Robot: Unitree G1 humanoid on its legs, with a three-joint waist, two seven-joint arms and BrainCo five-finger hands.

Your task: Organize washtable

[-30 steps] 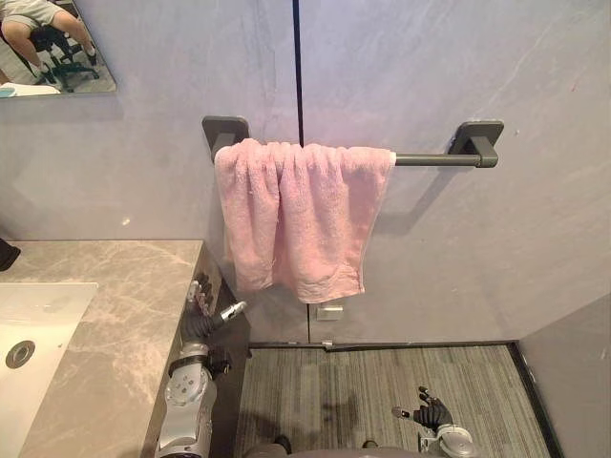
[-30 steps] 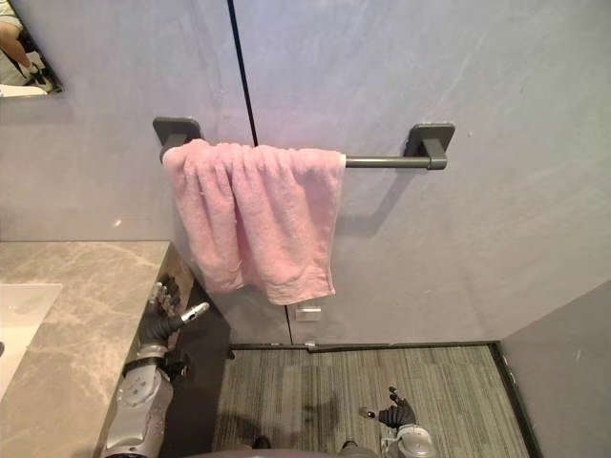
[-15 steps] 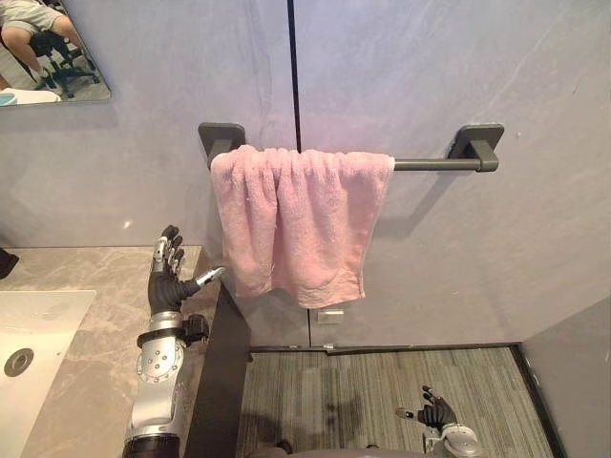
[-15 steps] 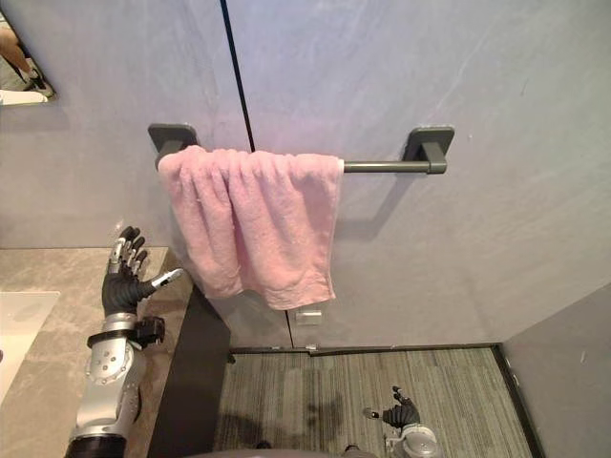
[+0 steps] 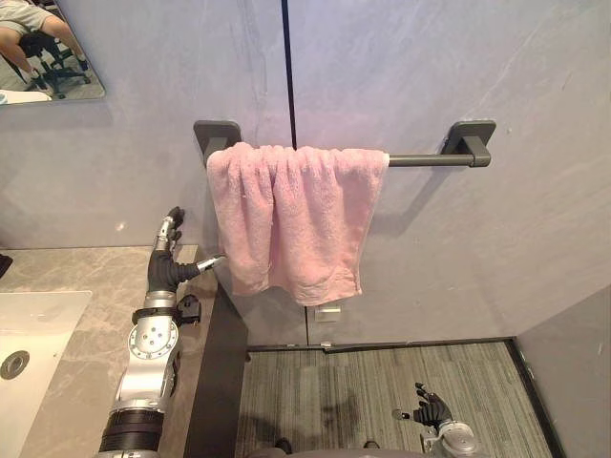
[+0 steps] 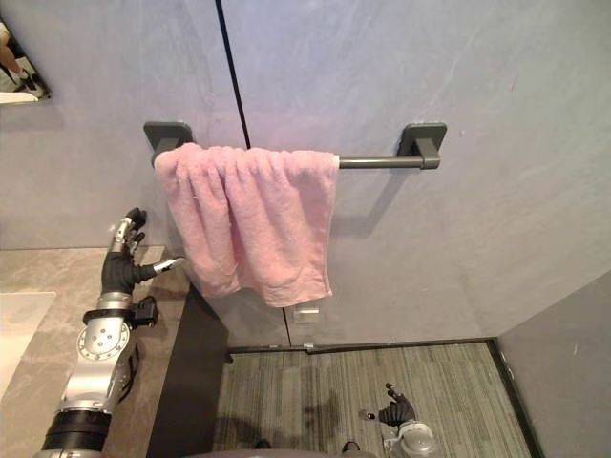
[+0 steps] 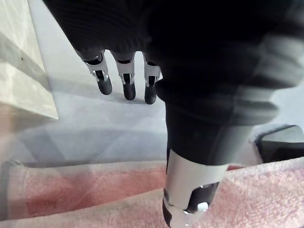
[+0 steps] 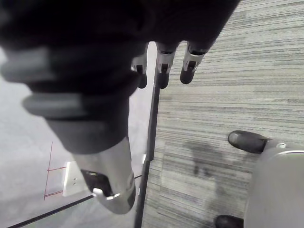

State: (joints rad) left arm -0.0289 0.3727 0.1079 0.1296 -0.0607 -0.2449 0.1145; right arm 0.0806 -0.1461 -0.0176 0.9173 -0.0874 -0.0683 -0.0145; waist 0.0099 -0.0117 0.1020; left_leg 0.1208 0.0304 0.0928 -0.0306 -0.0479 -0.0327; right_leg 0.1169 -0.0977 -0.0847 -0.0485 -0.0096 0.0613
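One pink towel [image 5: 291, 219] on rail [image 5: 430, 159]; left hand [image 5: 162, 272] fingers straight, thumb nr towel; right hand [image 5: 431, 413] fingers loose, apart, over floor [image 5: 334, 391].

A grey stone-look wall [image 5: 449, 67] stands at the back, split by a thin dark vertical seam [image 5: 286, 67] at 12 o'clock. At 10 o'clock a mirror [image 5: 84, 84] reflects a person [image 5: 21, 13] seated on a dark wheeled chair [image 5: 52, 48]. A dark grey bar [image 5: 425, 159] runs toward 2 o'clock and ends in a square bracket [image 5: 470, 140]. A small white wall plate [image 5: 329, 312] sits just below centre, above the striped grey floor [image 5: 382, 391] at 6 o'clock.
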